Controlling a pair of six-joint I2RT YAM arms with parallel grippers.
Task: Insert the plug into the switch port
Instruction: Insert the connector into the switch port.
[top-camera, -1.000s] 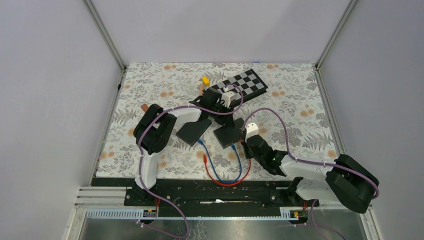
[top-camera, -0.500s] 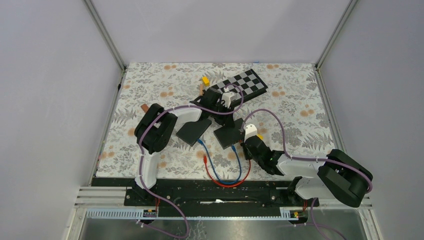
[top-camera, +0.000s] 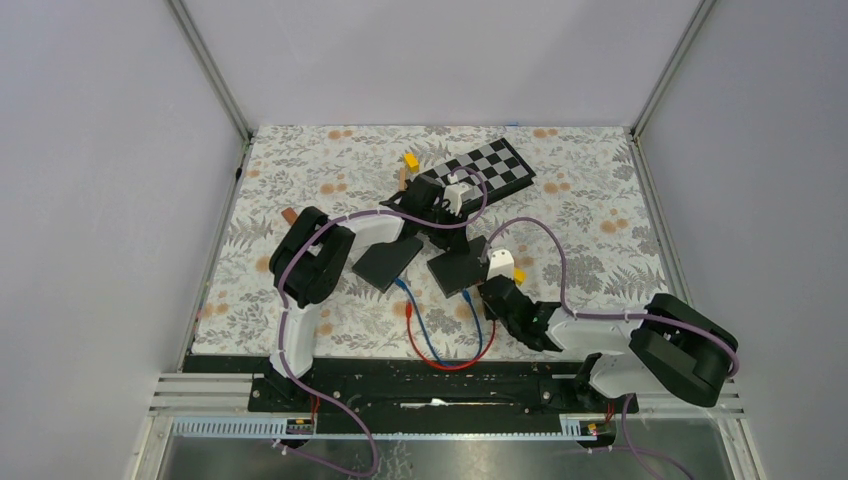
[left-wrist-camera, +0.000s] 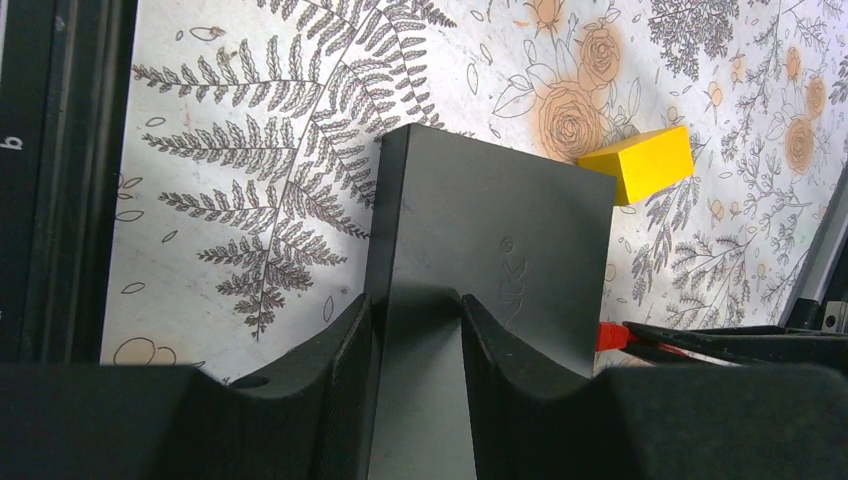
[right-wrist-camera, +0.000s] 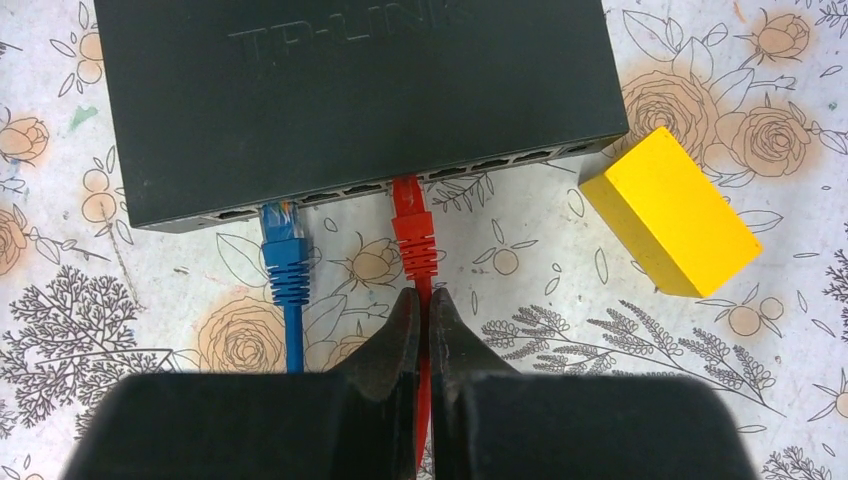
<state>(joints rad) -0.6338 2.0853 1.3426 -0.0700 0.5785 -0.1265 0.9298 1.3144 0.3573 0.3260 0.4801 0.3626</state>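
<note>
The black switch (right-wrist-camera: 350, 100) lies flat, its row of ports facing my right gripper (right-wrist-camera: 421, 305). That gripper is shut on the red cable just behind the red plug (right-wrist-camera: 411, 215), whose front end sits in a middle port. A blue plug (right-wrist-camera: 283, 250) is in a port to its left. My left gripper (left-wrist-camera: 415, 305) points down at the switch (left-wrist-camera: 490, 240) with its jaws partly apart. One finger is at the back edge, the other over the top face. In the top view the switch (top-camera: 458, 268) lies under the left gripper (top-camera: 462, 240), with the right gripper (top-camera: 486, 291) at its front right.
A yellow block (right-wrist-camera: 672, 212) lies by the switch's right front corner. A second black box (top-camera: 388, 262) sits left of the switch. A checkerboard (top-camera: 485, 165) and another yellow block (top-camera: 410, 160) lie behind. Red and blue cables (top-camera: 450, 350) loop toward the near edge.
My right arm has shifted left and closer to the switch, carrying the red cable with it. The left arm and the switch have stayed put.
</note>
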